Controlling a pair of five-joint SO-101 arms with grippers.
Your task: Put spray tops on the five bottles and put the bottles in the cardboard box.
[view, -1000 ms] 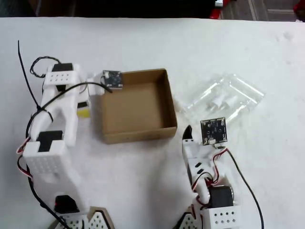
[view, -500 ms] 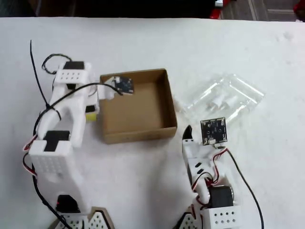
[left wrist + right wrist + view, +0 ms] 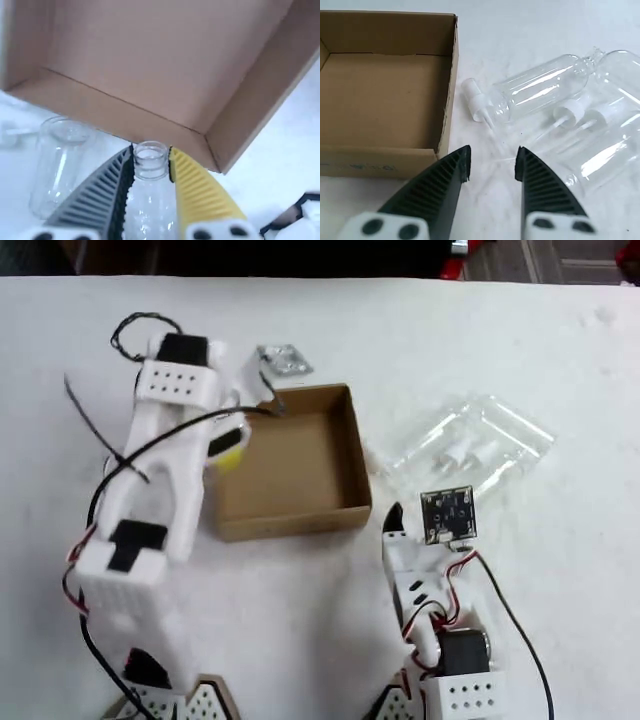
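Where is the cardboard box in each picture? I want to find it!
High view: the cardboard box sits mid-table, with the left arm over its left edge.
Left wrist view: the box lies open just beyond the left gripper, which clamps a clear bottle.
Right wrist view: the box is ahead of the right gripper, beside the loose bottles.
Shared landmark: the white table around the box.

The box (image 3: pixel 290 523) is plain brown cardboard on a white table (image 3: pixel 420 340). The bottles (image 3: pixel 540 87) are clear, and the spray tops (image 3: pixel 476 102) among them are white. The left gripper (image 3: pixel 151 156) has one grey ribbed finger (image 3: pixel 97 192) and one yellow, with a clear bottle (image 3: pixel 149 205) between them; the right gripper (image 3: pixel 491 162) has black ribbed fingers (image 3: pixel 437 187) on a white body.
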